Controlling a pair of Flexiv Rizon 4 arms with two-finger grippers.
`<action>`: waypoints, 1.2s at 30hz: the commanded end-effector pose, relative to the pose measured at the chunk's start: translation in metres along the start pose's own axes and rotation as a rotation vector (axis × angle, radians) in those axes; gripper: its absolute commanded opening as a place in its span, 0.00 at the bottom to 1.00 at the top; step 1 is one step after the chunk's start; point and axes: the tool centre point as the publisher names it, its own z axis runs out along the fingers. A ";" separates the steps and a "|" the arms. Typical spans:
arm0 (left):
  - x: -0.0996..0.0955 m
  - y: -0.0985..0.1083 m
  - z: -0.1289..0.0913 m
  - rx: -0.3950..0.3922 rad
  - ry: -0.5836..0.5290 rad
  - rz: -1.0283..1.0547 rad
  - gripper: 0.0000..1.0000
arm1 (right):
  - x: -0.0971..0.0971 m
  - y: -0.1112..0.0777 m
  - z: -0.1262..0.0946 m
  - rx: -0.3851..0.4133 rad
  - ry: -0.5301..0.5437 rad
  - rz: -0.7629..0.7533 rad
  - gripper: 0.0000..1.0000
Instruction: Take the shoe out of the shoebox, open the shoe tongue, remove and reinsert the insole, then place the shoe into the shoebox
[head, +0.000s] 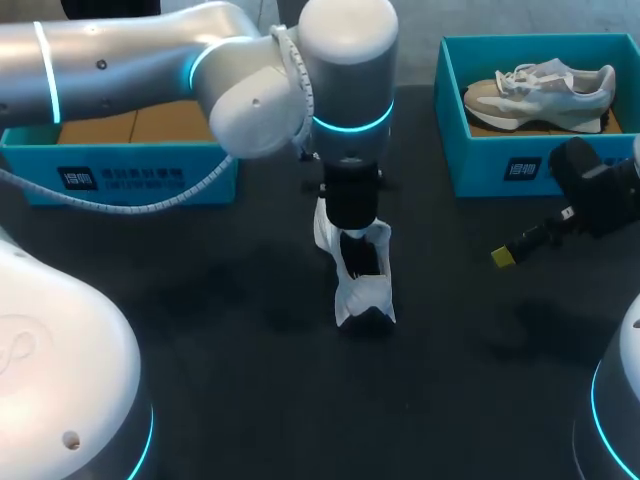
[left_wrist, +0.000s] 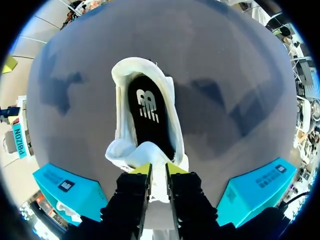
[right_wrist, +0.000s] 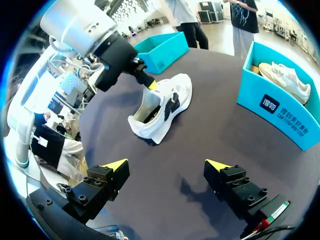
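White low-cut shoe (head: 355, 295) with a black insole (left_wrist: 150, 125) was stood on its sole on the dark table (head: 200, 380), outside both boxes, so that its mouth could be worked on from above. Its white tongue (left_wrist: 159, 187) was pinched between the closed fingers of the left tool (left_wrist: 159, 169), which was set directly over the shoe. The tongue was held lifted and drawn away from the opening, apparently to bare the insole, which was seen lying flat inside and not yet taken out. The right tool (right_wrist: 166, 164) was held well to the right of the shoe, its fingers spread wide with nothing between them, seemingly in readiness to reach into the opened shoe. A teal cardboard shoebox (head: 130, 180) was placed behind and to the left of the shoe, with no shoe visible in it, and was judged to be the one for the return. A second teal box (head: 480, 160), behind and to the right of the shoe, was occupied by a grey-and-white trainer (head: 540, 90).
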 end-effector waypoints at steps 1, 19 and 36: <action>0.002 -0.002 -0.003 -0.002 -0.016 -0.023 0.21 | 0.000 0.000 0.000 0.000 -0.001 0.000 1.00; -0.005 0.014 0.004 -0.021 -0.024 -0.064 0.25 | 0.000 0.000 0.000 0.000 -0.001 0.000 1.00; -0.004 -0.022 -0.011 0.029 -0.034 -0.017 0.26 | 0.000 0.000 0.000 0.000 -0.001 0.000 1.00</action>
